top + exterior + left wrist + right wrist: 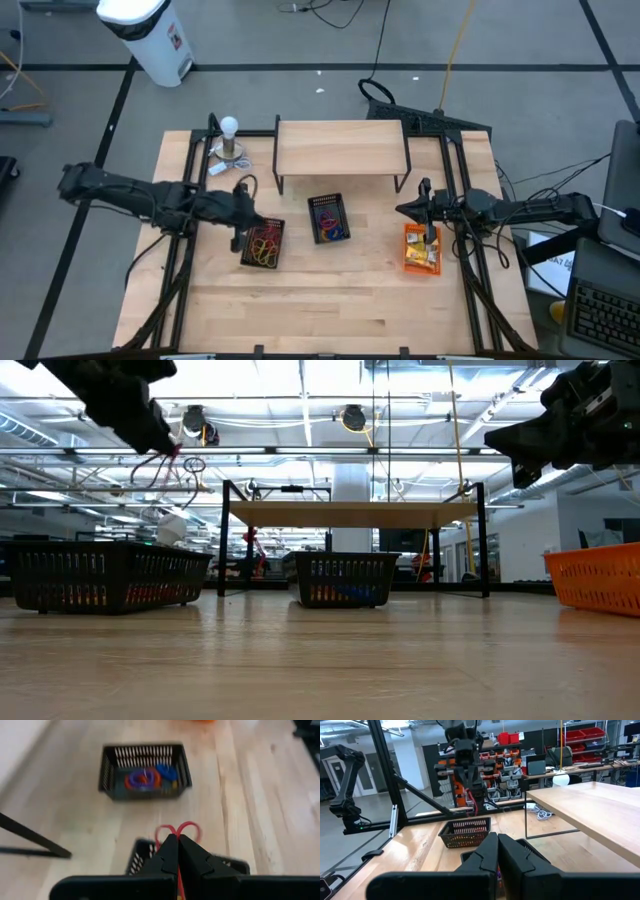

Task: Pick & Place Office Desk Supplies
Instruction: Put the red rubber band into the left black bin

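Left wrist view: left hand (178, 851) closed on a red rubber band (177, 831) above a black basket (142, 857)
Right hand (497, 851) is closed (holding nothing); it hangs over the orange basket (421, 249).

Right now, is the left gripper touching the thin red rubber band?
Touching. In the left wrist view the left gripper is shut on the thin red rubber band, whose loops stick out past the fingertips, above the black mesh basket.
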You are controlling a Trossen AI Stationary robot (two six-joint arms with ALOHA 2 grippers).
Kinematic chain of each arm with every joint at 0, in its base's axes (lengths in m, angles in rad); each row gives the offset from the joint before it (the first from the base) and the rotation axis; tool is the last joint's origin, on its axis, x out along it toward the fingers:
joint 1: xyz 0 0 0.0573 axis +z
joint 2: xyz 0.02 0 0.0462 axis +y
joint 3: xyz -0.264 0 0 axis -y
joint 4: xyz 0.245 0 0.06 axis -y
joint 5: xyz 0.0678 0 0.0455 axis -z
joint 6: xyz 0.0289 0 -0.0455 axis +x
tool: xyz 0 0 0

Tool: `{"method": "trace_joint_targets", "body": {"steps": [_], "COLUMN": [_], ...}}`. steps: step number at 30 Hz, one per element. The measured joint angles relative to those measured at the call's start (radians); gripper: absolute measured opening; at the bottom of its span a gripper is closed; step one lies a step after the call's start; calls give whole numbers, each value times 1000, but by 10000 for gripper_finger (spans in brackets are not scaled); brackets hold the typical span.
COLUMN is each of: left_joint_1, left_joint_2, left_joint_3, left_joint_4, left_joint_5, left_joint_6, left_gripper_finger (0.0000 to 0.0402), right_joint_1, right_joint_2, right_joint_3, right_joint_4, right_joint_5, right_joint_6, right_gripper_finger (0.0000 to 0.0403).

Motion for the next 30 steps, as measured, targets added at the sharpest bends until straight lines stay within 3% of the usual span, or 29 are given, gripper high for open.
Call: {"method": "trace_joint_targets", "body": {"steps": [11, 20, 30], "left_joint_1": [-84, -134, -136], "left_joint_2": [129, 230, 296], "left_joint_3": [0, 0, 0], "left_joint_4": [-141, -143, -118], "left_joint_5": [-10, -11, -8], "left_joint_6": [-129, -165, -176], "left_gripper_finger": [0, 3, 34], "right_joint_1": [0, 0, 0], "right_joint_2": [0, 0, 43], "right_joint_3": [0, 0, -15], "right_joint_4": [-11, -13, 20], "right_joint_5": [0, 0, 3], "right_joint_6": [4, 17, 29], "right_gripper_finger": [0, 0, 0]}}
